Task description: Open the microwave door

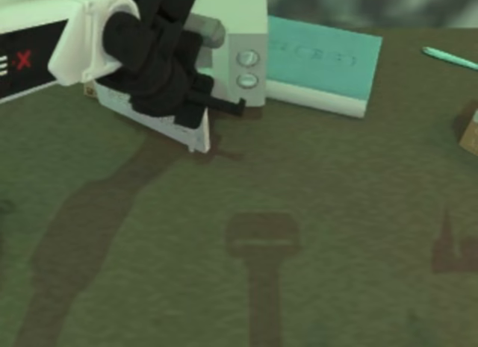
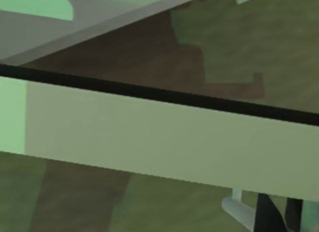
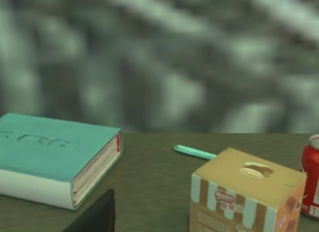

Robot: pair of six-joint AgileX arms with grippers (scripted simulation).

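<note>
The small boxy white microwave (image 1: 239, 41) sits at the bench's (image 1: 299, 213) far left. Its thin white door panel (image 1: 160, 123) swings out frontward, under the left tool (image 1: 224, 104). Just right lies the flat teal book (image 1: 321, 60); farther right, a slim teal pen (image 1: 448, 57) and a striped cardboard box (image 3: 244, 197) beside a red can (image 3: 311, 174).

Left arm housing (image 1: 30, 52), top view: a black band carries a red "X" after part of a white letter, likely "E"; the rest is cut off at the frame edge. Teal book (image 3: 55, 149): embossed lettering on the cover, too faint to read in either the top or right wrist view. Striped carton (image 3: 244, 197) has a small red-and-white logo and the red can (image 3: 311, 174) a white label patch, neither legible.
</note>
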